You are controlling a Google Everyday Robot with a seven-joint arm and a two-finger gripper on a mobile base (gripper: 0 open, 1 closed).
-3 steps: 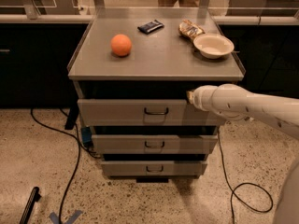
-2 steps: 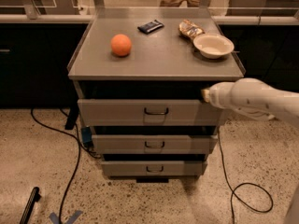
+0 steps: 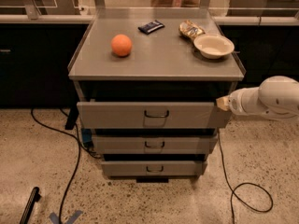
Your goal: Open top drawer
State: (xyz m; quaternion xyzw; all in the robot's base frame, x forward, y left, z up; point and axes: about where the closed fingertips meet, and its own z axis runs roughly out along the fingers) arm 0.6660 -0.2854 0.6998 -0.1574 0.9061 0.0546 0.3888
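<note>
The top drawer (image 3: 117, 115) is the widest of three grey drawers in a metal cabinet. Its flat front stands out in front of the two lower drawers, with a dark gap above it. A small dark wire handle (image 3: 156, 113) sits at its centre. My white arm comes in from the right edge. The gripper (image 3: 223, 103) is at the drawer front's right end, level with its upper corner and well to the right of the handle. It holds nothing that I can see.
On the cabinet top (image 3: 159, 62) lie an orange ball (image 3: 121, 45), a dark packet (image 3: 151, 26), a snack bag (image 3: 190, 29) and a white bowl (image 3: 213, 45). Black cables (image 3: 70, 181) run over the floor on both sides. A black bar (image 3: 30, 203) lies at lower left.
My arm has drawn back to the right, from the right part of the drawer front to its right end. The top drawer has come out slightly; the lower drawers and the things on top have not moved.
</note>
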